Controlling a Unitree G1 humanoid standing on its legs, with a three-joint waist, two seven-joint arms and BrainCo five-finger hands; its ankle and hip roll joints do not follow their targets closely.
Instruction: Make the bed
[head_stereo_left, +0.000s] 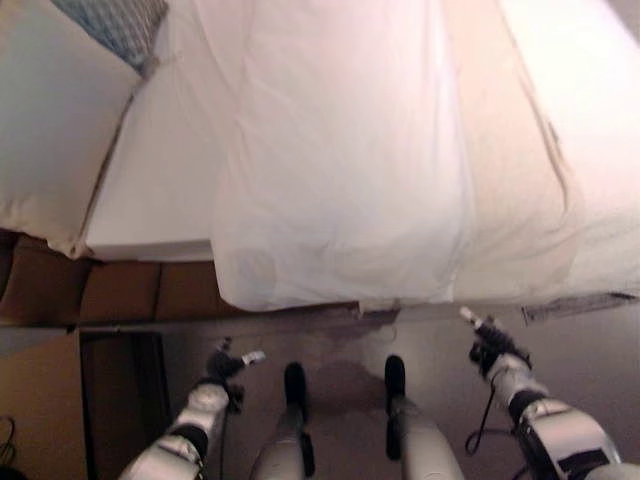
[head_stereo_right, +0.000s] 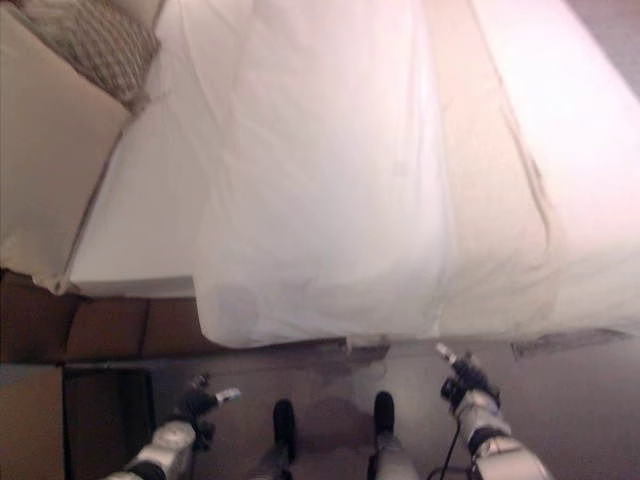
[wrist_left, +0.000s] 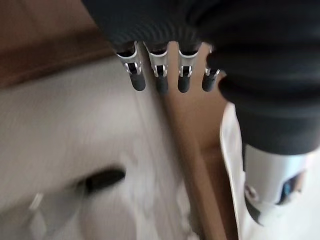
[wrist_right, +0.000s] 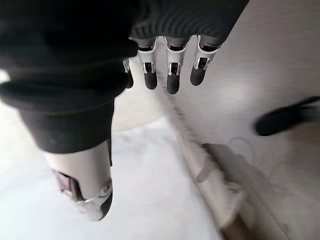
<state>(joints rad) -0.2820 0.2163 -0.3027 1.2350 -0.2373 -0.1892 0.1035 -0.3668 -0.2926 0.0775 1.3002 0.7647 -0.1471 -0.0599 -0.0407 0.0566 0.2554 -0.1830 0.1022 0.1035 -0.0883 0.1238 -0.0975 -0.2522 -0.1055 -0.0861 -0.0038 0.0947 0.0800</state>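
Note:
The bed has a white duvet (head_stereo_left: 340, 160) lying bunched in a long band across the mattress, its near end hanging over the bed's edge. To its left the bare white sheet (head_stereo_left: 160, 180) shows; to its right lies a cream cover (head_stereo_left: 510, 170). My left hand (head_stereo_left: 225, 365) hangs low over the floor below the bed edge, fingers (wrist_left: 160, 75) straight and holding nothing. My right hand (head_stereo_left: 490, 345) is just under the hanging cover's edge, fingers (wrist_right: 170, 75) straight and also empty. Neither hand touches the bedding.
A large cream pillow (head_stereo_left: 50, 120) and a patterned cushion (head_stereo_left: 120, 25) lie at the bed's left end. The brown bed frame (head_stereo_left: 120, 290) runs under the mattress, and a dark wooden unit (head_stereo_left: 125, 390) stands at lower left. Grey floor (head_stereo_left: 340, 350) lies between me and the bed.

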